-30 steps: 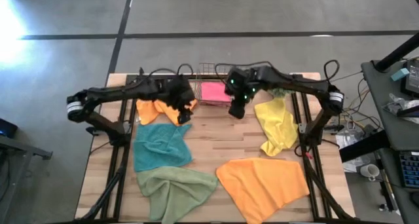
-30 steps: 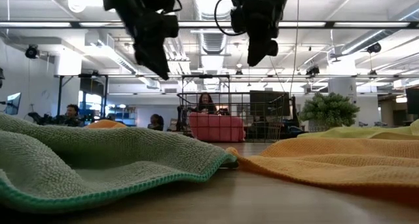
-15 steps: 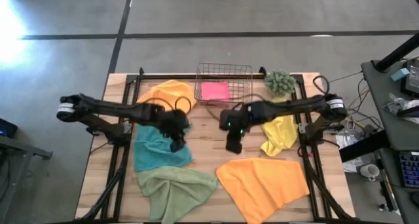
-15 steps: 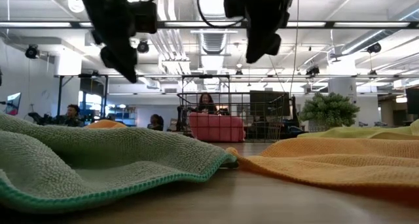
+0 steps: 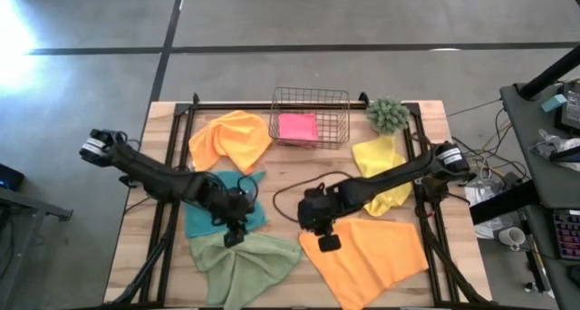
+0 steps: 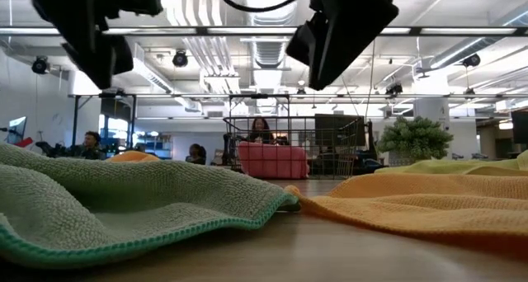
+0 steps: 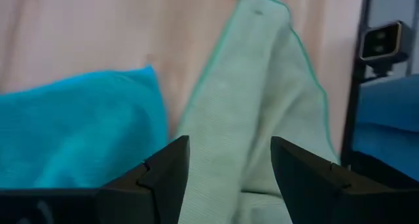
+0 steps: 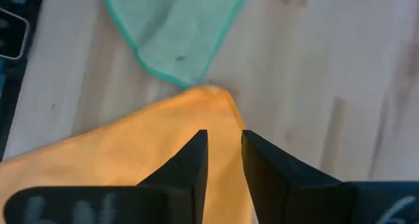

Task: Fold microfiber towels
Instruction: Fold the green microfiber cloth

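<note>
Hovering over worktop (image 5: pixel 281 179): left end effector (image 5: pixel 234 238), fingers parted, empty, above sage towel (image 5: pixel 243 263) beside teal towel (image 5: pixel 214 206); right end effector (image 5: pixel 328 242), fingers narrowly parted, empty, above near orange towel (image 5: pixel 372 256). Yellow towel (image 5: pixel 381 165) right; second orange towel (image 5: pixel 231 138) rear-left; pink towel (image 5: pixel 297 126) in basket (image 5: pixel 311 95).

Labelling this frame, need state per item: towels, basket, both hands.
Pink towel: folded, in the wire basket.
Orange towel by the basket: crumpled.
Teal towel: spread, rumpled.
Sage green towel: loosely bunched.
Yellow towel: crumpled.
Large orange towel: spread flat, unfolded.
Left hand: open, above the sage green towel.
Right hand: narrow gap, over the large orange towel's corner, holding nothing.
</note>
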